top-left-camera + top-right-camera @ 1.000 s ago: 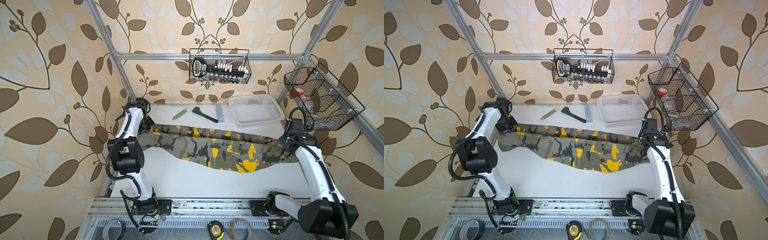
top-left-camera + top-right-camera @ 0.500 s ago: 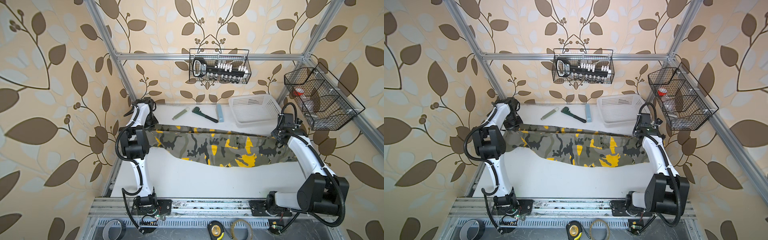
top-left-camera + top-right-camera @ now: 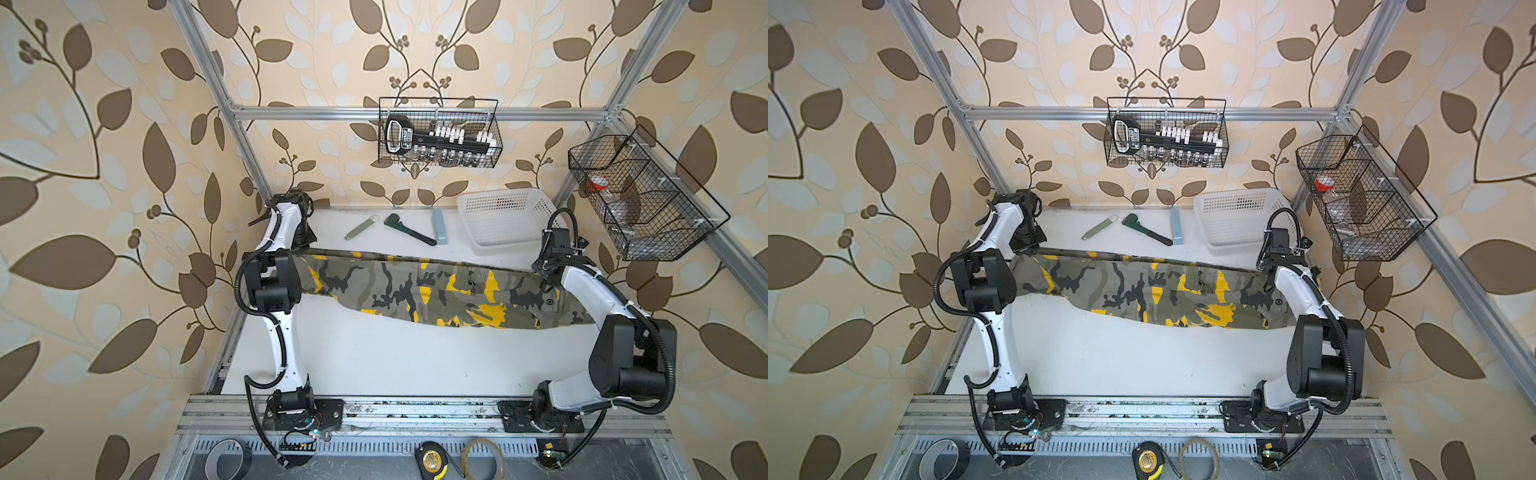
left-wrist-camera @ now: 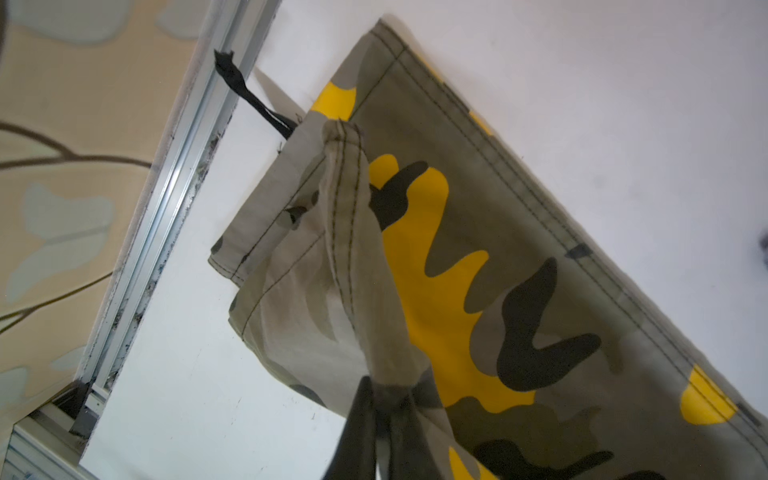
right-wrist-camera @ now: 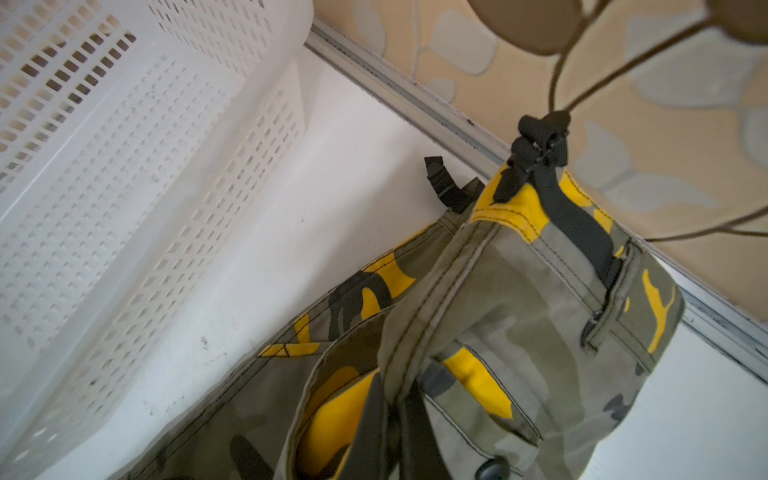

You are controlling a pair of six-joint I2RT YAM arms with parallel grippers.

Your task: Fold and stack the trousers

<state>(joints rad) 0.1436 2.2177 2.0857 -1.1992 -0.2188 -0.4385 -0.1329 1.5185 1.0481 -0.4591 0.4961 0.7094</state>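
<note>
- Trousers (image 3: 415,286) (image 3: 1142,286) are seen stretched across the middle of the frame in both top views, running from left of centre to the right edge of the table (image 3: 395,361).
- The upper edge is held taut and lifted off the surface. The lower part sags and lies on the table, lowest right of centre.
- Left gripper (image 3: 306,246) is placed at the left end of the cloth, upper left of the table, near the side rail.
- In the left wrist view a bunched fold of the trouser leg (image 4: 498,249) is pinched between the dark fingers (image 4: 357,419) of the left gripper (image 4: 386,395). The gap is narrow and filled with cloth. The hems are seen hanging just above the white surface.
- Right gripper (image 3: 544,269) is placed at the right end, just in front of the white basket (image 3: 505,216).
- In the right wrist view the cloth below the waistband (image 5: 519,311) is clamped by the right gripper (image 5: 392,399), its fingers (image 5: 365,424) closed tight on the doubled cloth. A black strap with a buckle is seen at the band's end.
- Basket is apart from the cloth, at upper right of the table.
- Wrench (image 3: 409,230) lies behind the trousers at the back of the table, not touching them.
</note>
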